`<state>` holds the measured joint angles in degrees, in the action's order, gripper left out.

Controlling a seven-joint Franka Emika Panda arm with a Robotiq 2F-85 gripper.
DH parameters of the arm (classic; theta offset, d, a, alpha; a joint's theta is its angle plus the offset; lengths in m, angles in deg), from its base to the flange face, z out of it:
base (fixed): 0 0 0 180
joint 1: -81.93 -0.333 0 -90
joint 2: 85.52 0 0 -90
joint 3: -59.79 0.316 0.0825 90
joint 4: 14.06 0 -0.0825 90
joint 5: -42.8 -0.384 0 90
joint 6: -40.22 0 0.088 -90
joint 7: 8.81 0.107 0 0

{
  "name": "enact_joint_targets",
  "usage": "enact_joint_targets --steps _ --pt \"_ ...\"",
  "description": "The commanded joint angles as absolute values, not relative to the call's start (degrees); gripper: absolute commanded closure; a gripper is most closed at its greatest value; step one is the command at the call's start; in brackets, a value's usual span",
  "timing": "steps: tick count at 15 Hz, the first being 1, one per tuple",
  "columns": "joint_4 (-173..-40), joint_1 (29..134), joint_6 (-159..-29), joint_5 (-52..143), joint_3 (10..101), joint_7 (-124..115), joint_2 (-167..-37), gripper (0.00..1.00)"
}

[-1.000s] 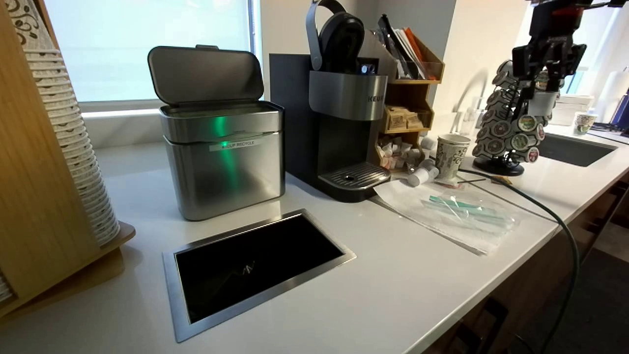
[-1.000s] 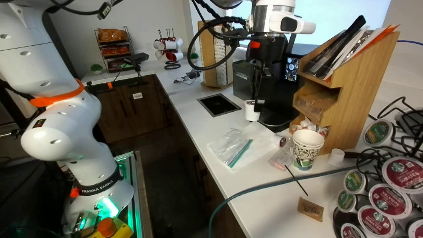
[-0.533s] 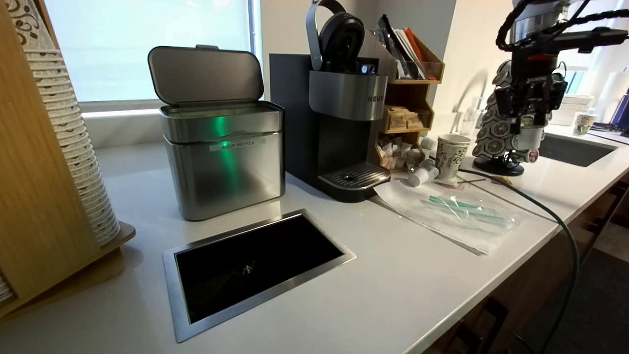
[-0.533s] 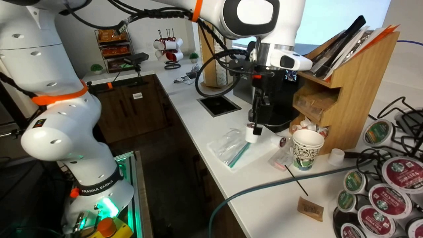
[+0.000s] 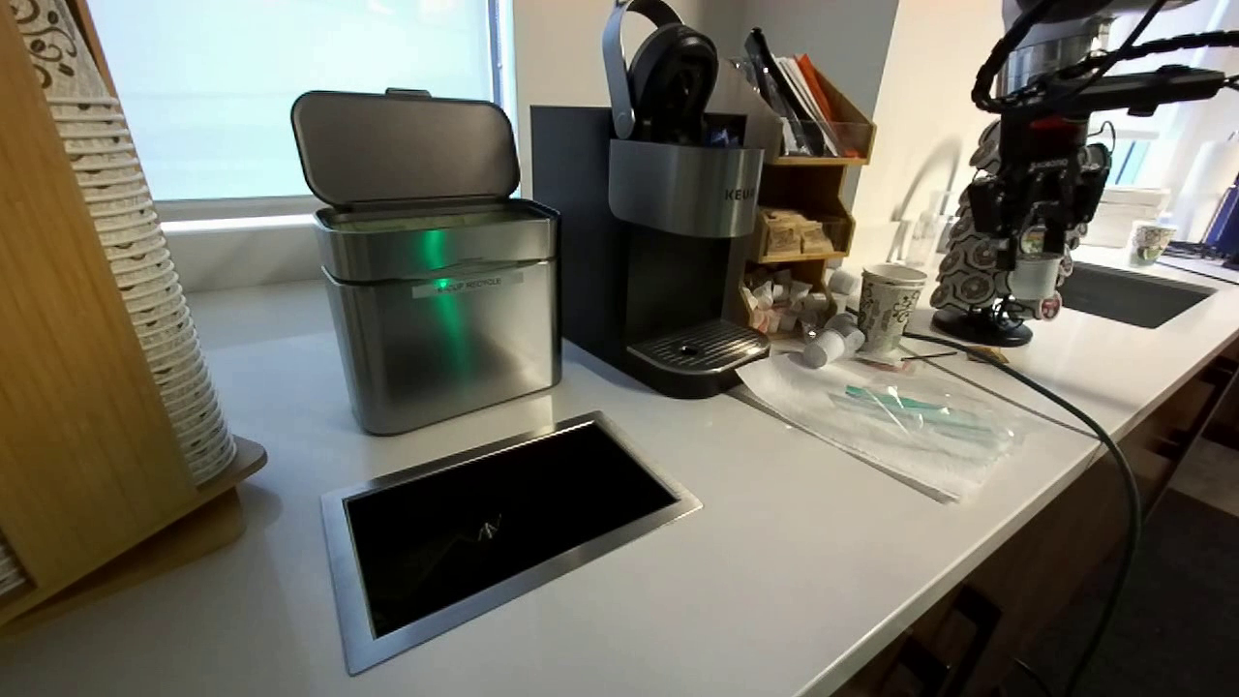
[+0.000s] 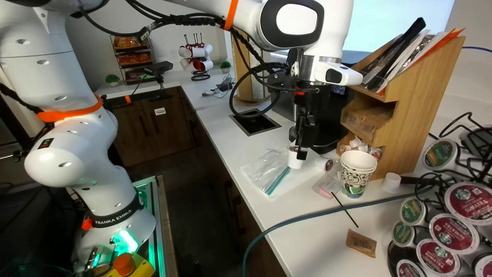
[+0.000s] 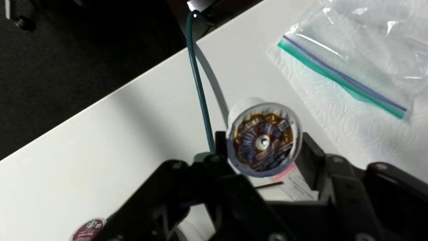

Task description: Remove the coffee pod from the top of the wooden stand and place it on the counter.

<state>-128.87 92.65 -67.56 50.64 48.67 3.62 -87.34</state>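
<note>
Gripper point(image 7: 264, 149): clamped on the pod point(image 6: 293, 161), its fingers point(image 7: 311, 157) against opposite sides. Over the past second it has come lower in both exterior views, shifting only slightly in the last half of that.
Pod: between the fingertips, carried down with them and, by my reading, hanging in the air. Its removal looks done; a little more descent and a release seem to remain.
Lid point(image 7: 263, 142): printed face up, back toward the gripper; the narrower base points down, away from it.
Lid-to-base axis: near upright, roughly in line with the gripper's reach; any slight tilt is too small to tell.
Counter point(image 7: 90, 167): below the gripper, not yet bearing the pod as far as I can judge.
Hose point(image 7: 201, 97): running across the counter below the gripper, close beside the pod in the wrist view; set down on it, the pod could tip.
Towel point(image 7: 357, 134): below the gripper and to one side, the bag point(image 7: 394, 60) lying partly over it.
Stand point(image 6: 430, 100): off to the gripper's side in an exterior view, well apart from it.
</note>
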Motion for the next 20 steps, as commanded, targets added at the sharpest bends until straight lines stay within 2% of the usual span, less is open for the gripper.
enact_joint_targets --steps 1,7,9,10,11,12,17,20 --pt "-135.0 93.0 -77.2 45.5 48.5 5.4 -86.2 0.72" --pt "-142.7 92.8 -90.2 40.3 48.4 7.9 -89.9 0.72" --pt "-141.4 92.9 -88.3 41.7 48.2 6.9 -89.7 0.72" --pt "-141.8 92.8 -88.8 41.8 48.2 7.1 -90.3 0.47" --pt "-141.7 92.8 -88.8 41.8 48.2 7.0 -90.4 0.47" --pt "-141.4 92.8 -88.8 41.8 48.2 7.0 -90.4 0.72" --pt "-143.0 92.7 -97.3 40.4 48.2 8.9 -92.1 0.72" --pt "-142.9 92.7 -98.1 38.2 48.5 8.0 -93.1 0.72"
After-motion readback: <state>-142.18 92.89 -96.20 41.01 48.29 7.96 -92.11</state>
